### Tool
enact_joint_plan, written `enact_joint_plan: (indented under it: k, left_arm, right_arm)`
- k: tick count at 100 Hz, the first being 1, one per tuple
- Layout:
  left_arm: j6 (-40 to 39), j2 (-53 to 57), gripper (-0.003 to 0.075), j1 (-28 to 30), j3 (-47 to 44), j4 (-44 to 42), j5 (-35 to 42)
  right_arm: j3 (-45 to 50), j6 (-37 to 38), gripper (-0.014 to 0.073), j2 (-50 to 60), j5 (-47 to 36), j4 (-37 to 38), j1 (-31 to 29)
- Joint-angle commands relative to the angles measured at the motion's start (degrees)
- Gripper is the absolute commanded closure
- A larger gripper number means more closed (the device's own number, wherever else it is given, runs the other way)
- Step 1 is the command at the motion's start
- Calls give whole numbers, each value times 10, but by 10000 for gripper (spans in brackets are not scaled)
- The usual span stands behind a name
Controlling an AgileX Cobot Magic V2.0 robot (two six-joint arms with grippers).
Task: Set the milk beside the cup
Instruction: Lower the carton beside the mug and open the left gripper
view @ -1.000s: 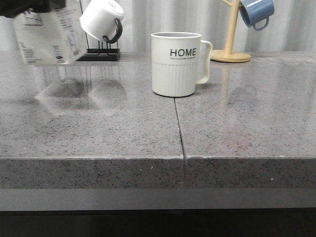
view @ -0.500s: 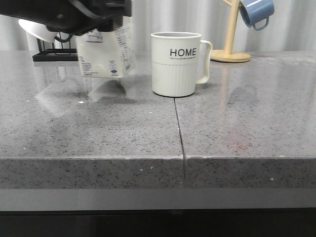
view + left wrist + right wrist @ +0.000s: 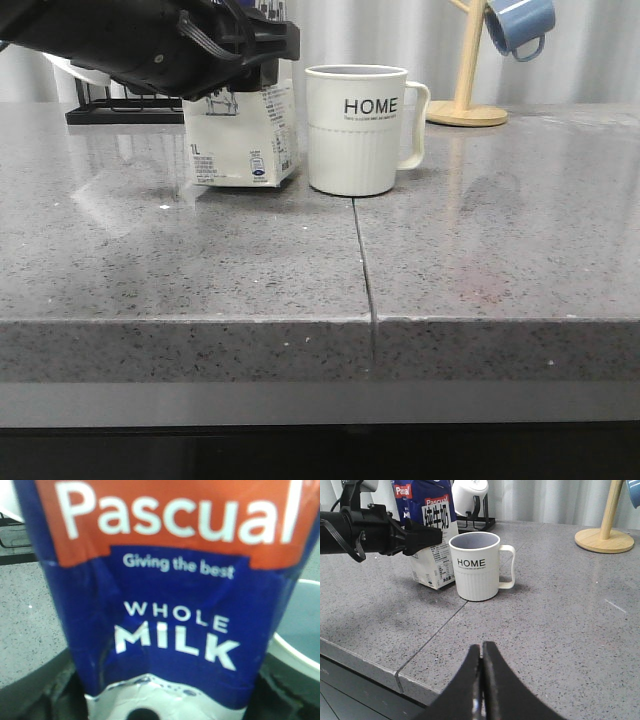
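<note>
The left gripper [image 3: 262, 45] is clamped around the upper part of the milk [image 3: 243, 135] — the carton stands on the counter [image 3: 480, 250] just left of the cup [image 3: 357, 130], close beside it. The right gripper [image 3: 481, 680] is held level above the counter's height, fingers pressed together and holding nothing — well apart from both.

Milk [image 3: 165, 605]: "Pascual WHOLE MILK" (cup [image 3: 356, 130]: "HOME").

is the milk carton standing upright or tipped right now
Upright: the milk carton has vertical sides and its base meets the counter, held by the left gripper.
</note>
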State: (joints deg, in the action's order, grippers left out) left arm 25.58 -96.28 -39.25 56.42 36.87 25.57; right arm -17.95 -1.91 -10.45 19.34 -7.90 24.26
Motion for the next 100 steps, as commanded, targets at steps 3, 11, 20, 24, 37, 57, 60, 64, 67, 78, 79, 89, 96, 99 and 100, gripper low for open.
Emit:
enact_joint_plan:
  k: [3,11,20,24,37,57,60,64,67,78,79,89,96,99,100]
  left_arm:
    - [-1,19,510,-4,18,-4,25]
    - [-1,18,378,-4,18,-4,16]
    - [-1,18,143,-4,18,-3,15]
    - [-1,18,57,-4,18,1,15]
    - [-1,22,38,-6,15,7,12]
    - [-1,52,64,-15,-17,6,16]
    - [-1,58,64,-16,-26,6,17]
    - [-1,67,64,-19,-35,6,22]
    - [-1,74,64,-22,-45,6,25]
    - [-1,107,64,-31,-74,4,29]
    - [-1,109,64,-31,-78,4,29]
    - [-1,142,74,-33,-106,-24,29]
    - [-1,166,106,-33,-125,-62,29]
    - [-1,178,132,-31,-132,-81,28]
    - [-4,180,139,-29,-135,-85,27]
  right_arm:
    - [-15,-2,659,-5,-42,2,0]
    - [-15,-2,659,-5,-42,2,0]
    - [-15,-2,659,-5,-42,2,0]
    - [-15,-2,659,-5,-42,2,0]
    - [-15,-2,659,-5,-42,2,0]
    - [-15,-2,659,-5,-42,2,0]
    - [-15,-2,659,-5,-42,2,0]
    - [-15,-2,659,-5,-42,2,0]
    - [-15,-2,659,-5,-42,2,0]
    - [-15,-2,659,-5,-42,2,0]
    - [-15,-2,659,-5,-42,2,0]
    - [-15,-2,659,-5,-42,2,0]
    - [-15,-2,659,-5,-42,2,0]
    - [-15,-2,659,-5,-42,2,0]
    - [-15,-2,659,-5,-42,2,0]
